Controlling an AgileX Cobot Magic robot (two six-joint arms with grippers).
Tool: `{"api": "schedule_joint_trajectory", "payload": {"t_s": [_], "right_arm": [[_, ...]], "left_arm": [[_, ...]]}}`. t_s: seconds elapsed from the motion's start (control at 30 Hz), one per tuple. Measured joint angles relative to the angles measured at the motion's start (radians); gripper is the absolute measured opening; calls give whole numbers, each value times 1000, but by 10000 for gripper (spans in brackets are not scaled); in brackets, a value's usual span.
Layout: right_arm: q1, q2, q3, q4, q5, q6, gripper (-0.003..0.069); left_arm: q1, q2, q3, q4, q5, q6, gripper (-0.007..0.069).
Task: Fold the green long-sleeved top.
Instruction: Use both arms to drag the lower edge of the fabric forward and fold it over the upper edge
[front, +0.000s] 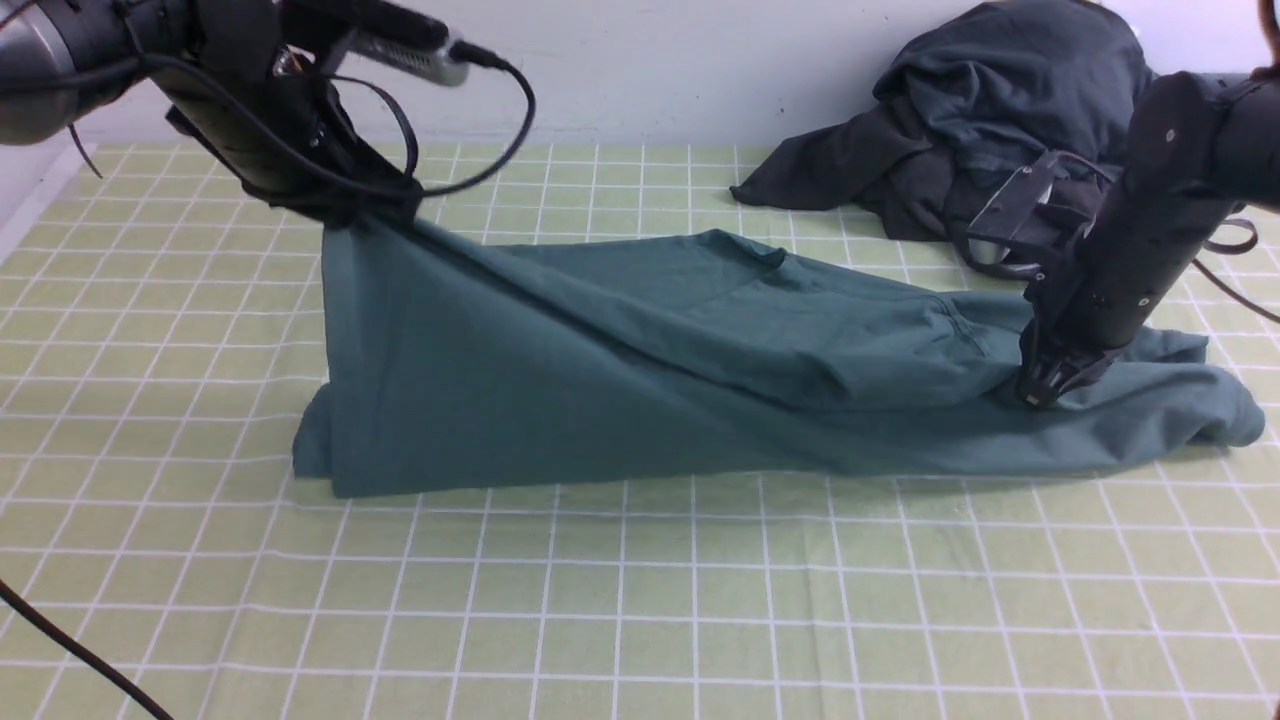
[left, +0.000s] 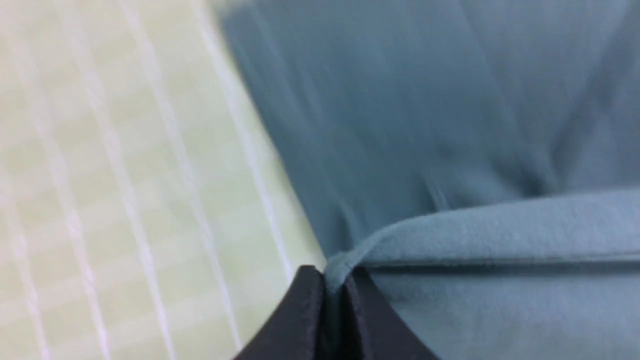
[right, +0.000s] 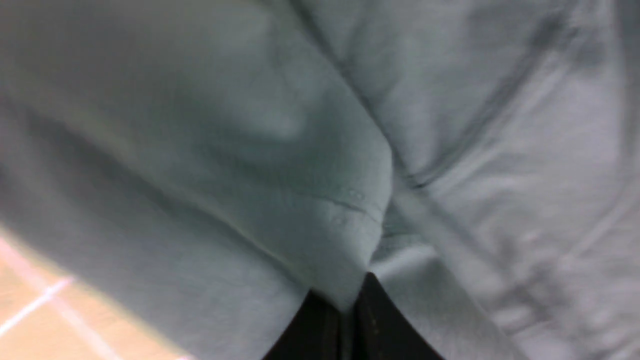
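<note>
Checked green tablecloth (front: 640, 620) fills the lower frame; green long-sleeved top (front: 620, 380) stretches across centre, left end lifted, right end lying on the cloth. Dark clothes pile (front: 980, 120) sits upper right. Left gripper (front: 345, 215), upper left, pinches the top's raised corner; right gripper (front: 1040, 385), centre right, is clamped on fabric low down.

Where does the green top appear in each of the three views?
Front view: the green top stretches across the middle, held high by the left gripper and low by the right gripper.
Left wrist view: the top fills most of the picture, an edge pinched in the gripper.
Right wrist view: the top fills nearly all the picture.
Shared landmark: the checked tablecloth.
</note>
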Motion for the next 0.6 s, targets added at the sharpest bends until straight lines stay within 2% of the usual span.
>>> {"api": "schedule_joint_trajectory", "payload": {"t_s": [0.13,0.3,0.47,0.6], "right_arm": [[0,3,-9,-3,-94,-52,-3],[1,72,-101,-7,-179,-67,-3],[-1,177,-238,-30,-207,-39,-3],[-14,275,-382,-41,-228,53,-1]], "left_arm": [[46,67,-22,21,-190,-111,16],[62,193,-49,41,-336,-159,16],[67,309,-121,47,-372,-166,16],[75,398,-216,47,-361,-197,16]]}}
